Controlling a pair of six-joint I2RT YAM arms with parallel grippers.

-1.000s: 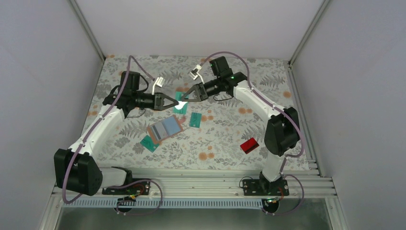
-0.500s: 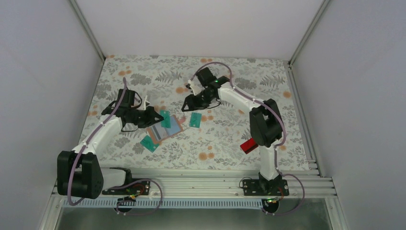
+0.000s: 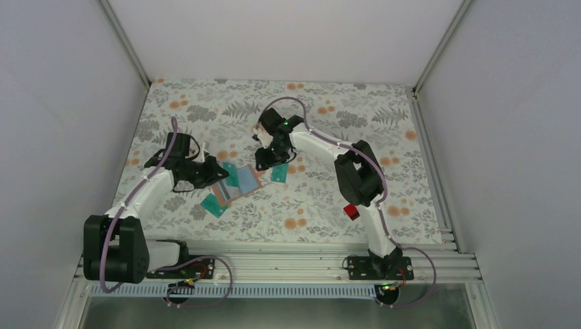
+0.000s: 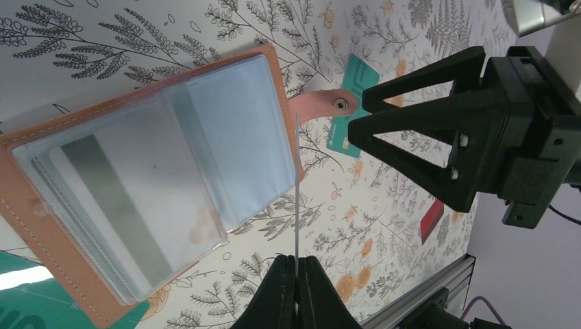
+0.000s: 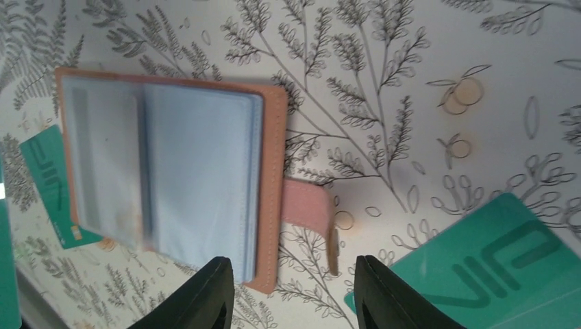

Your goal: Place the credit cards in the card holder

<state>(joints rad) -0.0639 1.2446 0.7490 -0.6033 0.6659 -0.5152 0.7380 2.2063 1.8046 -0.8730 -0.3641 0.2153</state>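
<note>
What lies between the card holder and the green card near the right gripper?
Only the holder's own pink strap, reaching from the card holder toward the green card; otherwise bare cloth. The right wrist view shows it.

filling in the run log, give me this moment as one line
left gripper: shut on teal card, edge-on over card holder | right gripper: open, over strap | card holder: open, flat on table

Surface: pale cloth w/ grey fern + orange berry print. White walls on three sides, metal corner struts. Slotted alu rail along near edge, vented strip just below.
</note>
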